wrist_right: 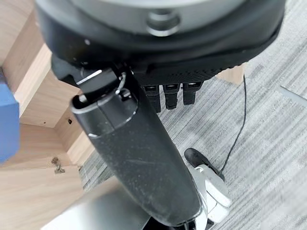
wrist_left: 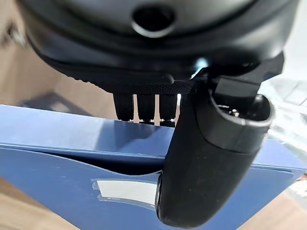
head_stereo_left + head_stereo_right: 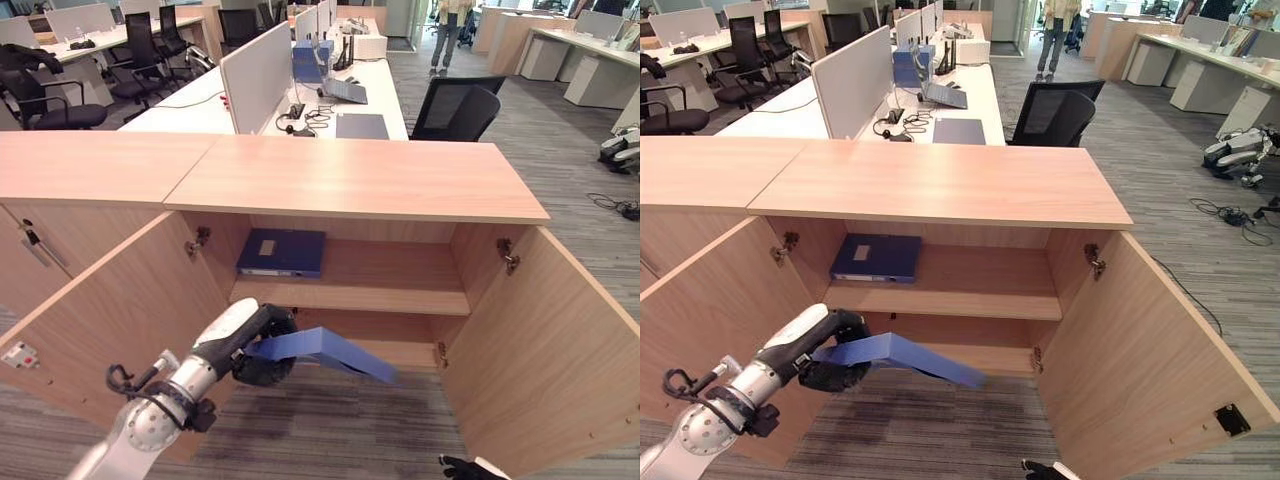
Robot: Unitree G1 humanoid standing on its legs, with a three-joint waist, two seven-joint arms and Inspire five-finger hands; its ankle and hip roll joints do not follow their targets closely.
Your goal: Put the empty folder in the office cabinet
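Left hand (image 3: 262,345) nearest, thumb and fingers pinching the empty folder (image 3: 325,352) by one end, held roughly flat just before the open cabinet (image 3: 350,180), level with its lower compartment. Right hand (image 1: 144,158) hangs low right, fingers relaxed, holding nothing. Step: handover; next, pass folder to the right hand. Farther in, upper shelf (image 3: 400,285) carries a blue binder (image 3: 282,252). White labels on folder and binder, nothing readable.

- The left robot hand (image 3: 262,345) wraps the near end of the flat blue cardboard folder (image 3: 330,353), hiding that end.
- The right robot hand (image 3: 470,467) is cut off by the bottom edge.
- The label on the dark blue binder (image 3: 282,251) on the upper wooden shelf (image 3: 390,282) is too small to read.
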